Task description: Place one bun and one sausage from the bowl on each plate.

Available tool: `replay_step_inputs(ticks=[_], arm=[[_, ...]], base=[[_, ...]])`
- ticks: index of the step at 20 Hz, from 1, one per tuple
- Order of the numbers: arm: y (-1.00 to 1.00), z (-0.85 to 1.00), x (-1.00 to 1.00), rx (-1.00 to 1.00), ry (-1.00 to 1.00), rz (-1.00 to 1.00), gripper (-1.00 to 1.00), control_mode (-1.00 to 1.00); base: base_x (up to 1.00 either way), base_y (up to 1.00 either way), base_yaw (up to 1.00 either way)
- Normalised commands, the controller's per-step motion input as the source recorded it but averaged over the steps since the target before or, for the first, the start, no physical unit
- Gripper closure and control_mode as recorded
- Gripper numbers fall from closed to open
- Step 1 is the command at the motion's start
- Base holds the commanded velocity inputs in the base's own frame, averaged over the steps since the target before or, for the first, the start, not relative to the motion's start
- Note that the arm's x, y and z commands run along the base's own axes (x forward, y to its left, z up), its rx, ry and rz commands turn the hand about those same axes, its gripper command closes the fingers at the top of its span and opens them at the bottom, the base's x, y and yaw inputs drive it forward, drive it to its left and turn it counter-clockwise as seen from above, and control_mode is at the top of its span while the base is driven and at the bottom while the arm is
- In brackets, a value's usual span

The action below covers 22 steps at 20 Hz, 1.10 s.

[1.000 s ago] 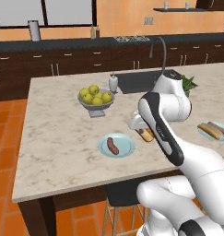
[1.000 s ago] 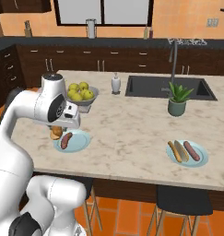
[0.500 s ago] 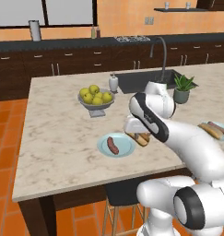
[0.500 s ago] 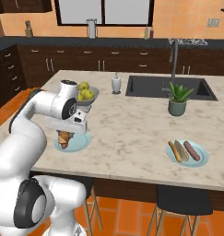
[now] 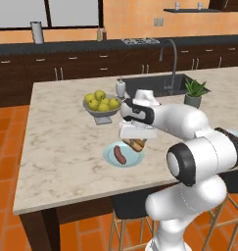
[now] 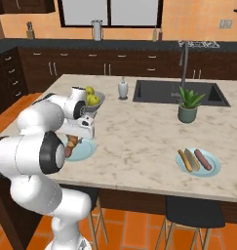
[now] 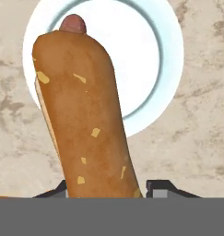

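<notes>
My gripper [image 5: 136,141] is shut on a long brown bun [image 5: 136,144] and holds it just above the right side of the near pale-blue plate [image 5: 134,160]. A sausage [image 5: 120,154] lies on that plate. In the hand view the bun [image 7: 85,120] stands between the fingertips of my gripper [image 7: 109,189], over the plate [image 7: 145,55], with the sausage tip [image 7: 73,23] showing behind it. A second plate [image 6: 212,169] to the right carries a bun [image 6: 187,159] and a sausage [image 6: 204,159]. The bowl is in view behind the near plate.
A grey footed bowl of yellow-green fruit [image 5: 102,105] stands just behind the near plate. A soap dispenser [image 6: 123,89], the sink [image 6: 159,93] with its faucet, and a potted plant [image 6: 187,105] lie further back and right. The counter edge runs close below both plates.
The arm has reached forward and down with the bun in its grip, lowering it toward the near plate. The plates and the fruit bowl have not moved.
</notes>
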Motion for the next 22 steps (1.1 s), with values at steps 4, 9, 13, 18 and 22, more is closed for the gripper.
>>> replay_step_inputs(ticks=[4, 9, 13, 18, 22], arm=[[-0.07, -0.38, 0.41, -0.01, 0.10, -0.08, 1.00, -1.00], [-0.21, -0.42, 0.33, 0.00, 0.01, -0.02, 1.00, -1.00], [0.00, -0.60, 0.31, 0.00, 0.00, -0.07, 1.00, -1.00], [0.23, -0.20, 0.09, 0.00, -0.01, -0.08, 1.00, -1.00], [0.02, -0.04, 0.00, 0.00, 0.00, -0.07, 1.00, -1.00]], base=[[0.00, 0.00, 0.00], [0.00, 0.00, 0.00], [0.00, 0.00, 0.00], [0.00, 0.00, 0.00], [0.00, 0.00, 0.00]])
